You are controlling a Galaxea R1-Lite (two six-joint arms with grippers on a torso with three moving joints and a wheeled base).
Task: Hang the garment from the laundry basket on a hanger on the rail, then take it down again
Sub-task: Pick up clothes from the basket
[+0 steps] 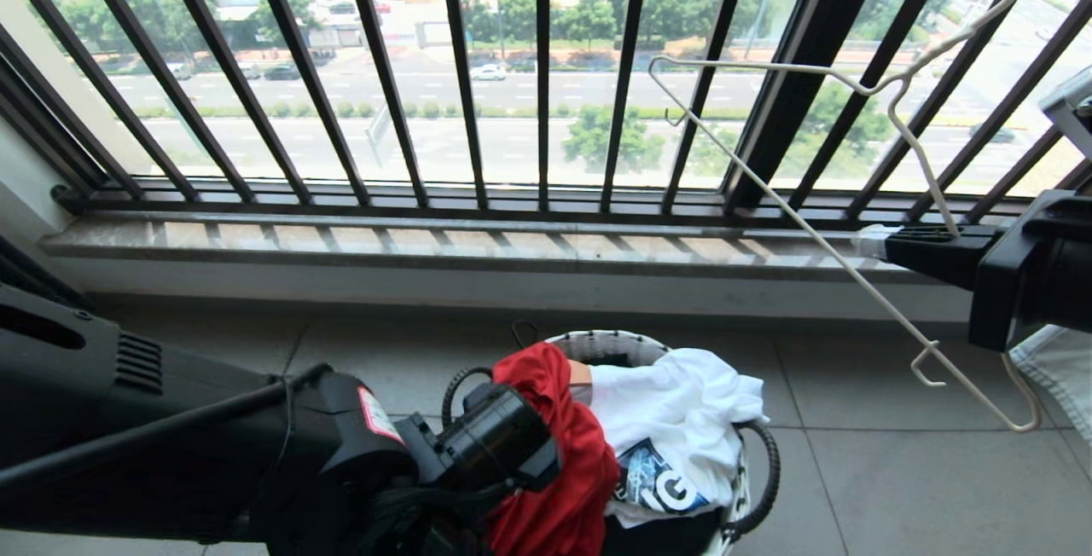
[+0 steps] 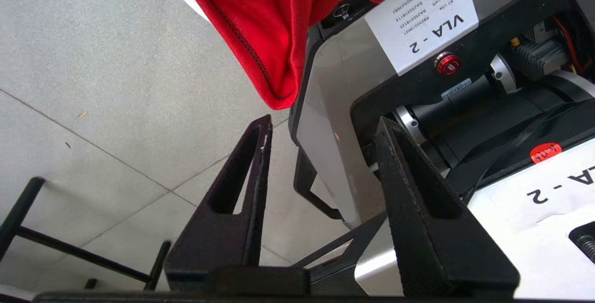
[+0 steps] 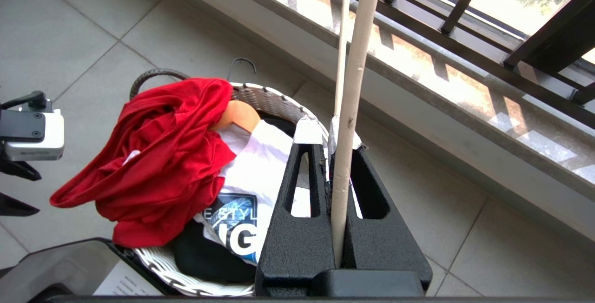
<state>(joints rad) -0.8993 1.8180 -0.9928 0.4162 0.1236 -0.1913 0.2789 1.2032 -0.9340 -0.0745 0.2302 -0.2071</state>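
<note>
Red knit fabric is seen heaped over the near-left rim of the laundry basket (image 1: 601,338), with one fold drooping outside the wicker wall; this is the garment (image 1: 559,462), and it is judged to be light, limp and non-fragile, likely to stretch and slide when lifted instead of holding any shape. A white printed shirt (image 1: 682,419) and a dark item are packed beside and below it in the same basket, so a deep pinch could gather more than one layer. A hold is best taken on the raised, bunched ridge at the top of the heap, or along the stitched hem shown hanging in the left wrist view, where only red cloth is presented.

The left gripper (image 2: 320,131) is seen with its jaws parted and nothing between them, the red hem hanging just beyond the fingertips without visible contact. The right gripper (image 3: 344,154) is clamped on the thin off-white hanger (image 1: 819,223), which is held out to the right, in front of the window railing (image 1: 461,70) and well apart from the basket. No overhead rail is shown in any view.
</note>
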